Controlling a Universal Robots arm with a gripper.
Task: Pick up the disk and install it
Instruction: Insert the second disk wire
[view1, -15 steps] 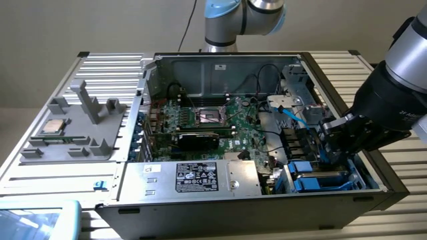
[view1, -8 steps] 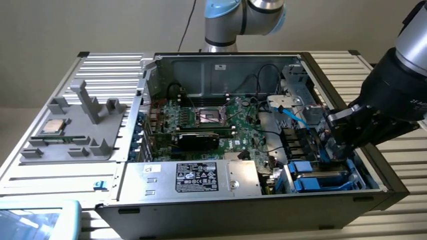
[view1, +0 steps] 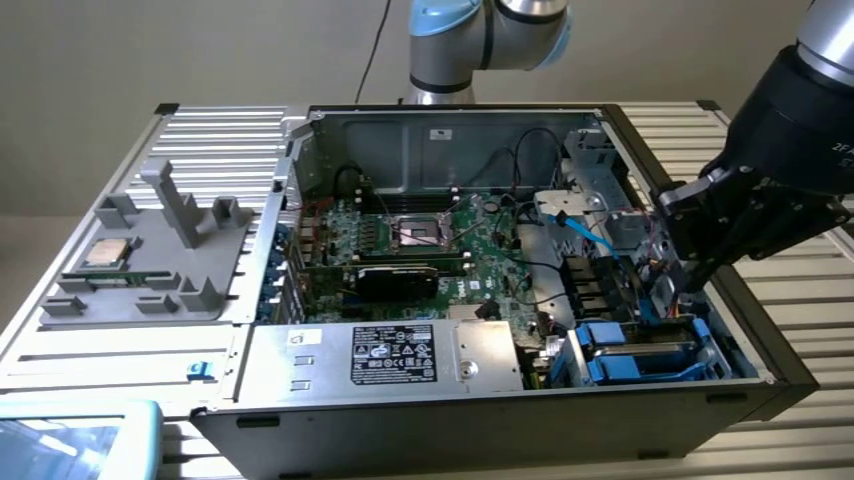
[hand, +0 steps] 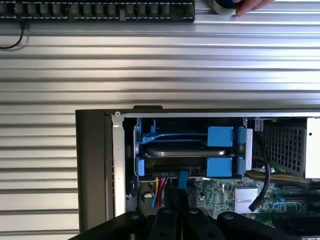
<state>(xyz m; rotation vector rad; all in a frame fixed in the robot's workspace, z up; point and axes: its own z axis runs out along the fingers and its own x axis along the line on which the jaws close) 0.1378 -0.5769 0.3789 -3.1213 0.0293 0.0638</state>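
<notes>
Disk (view1: 643, 352) seated in the blue drive bay at the front corner of the open computer case (view1: 400, 420), tool (view1: 694, 285) just above it.

You see the tool lowered inside the case on the exterior view's right, its fingers drawn together and holding nothing, their tips just beside the bay's blue carrier. In the wrist view the disk (hand: 185, 151) stands on edge between the blue carrier rails, and the tool (hand: 176, 200) points down at a small blue tab on the edge of the bay. Your exterior view also takes in the motherboard (view1: 414, 245) mid-case, the silver power supply box (view1: 387, 355) with its black label, and a grey fixture tray (view1: 147, 270) carrying a CPU chip (view1: 107, 253) on the ribbed worktop (view1: 107, 370).
</notes>
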